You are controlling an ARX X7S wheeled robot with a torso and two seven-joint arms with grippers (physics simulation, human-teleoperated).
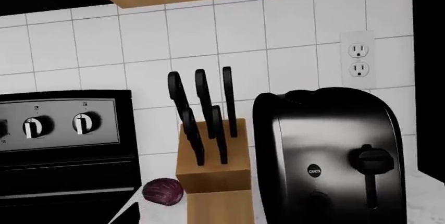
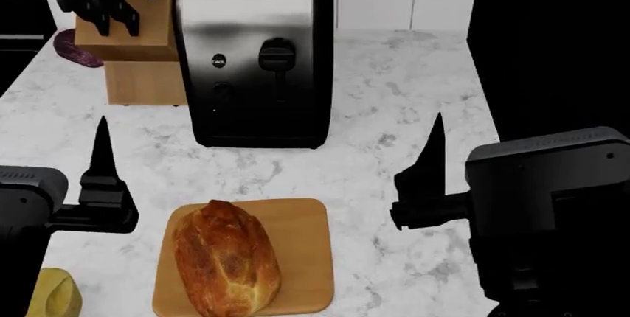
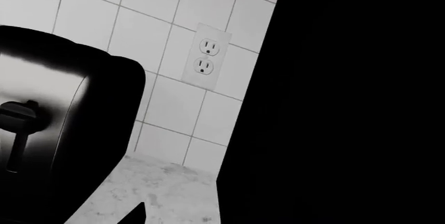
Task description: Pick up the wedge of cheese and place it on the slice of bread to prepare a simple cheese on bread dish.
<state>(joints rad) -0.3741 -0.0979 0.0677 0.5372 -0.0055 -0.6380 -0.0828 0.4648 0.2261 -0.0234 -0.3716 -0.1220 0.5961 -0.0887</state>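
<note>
Since the wedge of cheese (image 2: 54, 293) sits at the desk's near-left corner, approx 7 o'clock from my left hand (image 2: 102, 156), that arm's nearer. The slice of bread (image 2: 227, 257) lies on the board, long axis 12-to-6. Can't tell either hand's opening.

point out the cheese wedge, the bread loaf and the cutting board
wedge of cheese (image 2: 54, 293), head view, on its pale yellow top
slice of bread (image 2: 227, 258), head view, middle of the crust
cutting board (image 2: 303, 243), head view, bare wood beside the loaf
</note>
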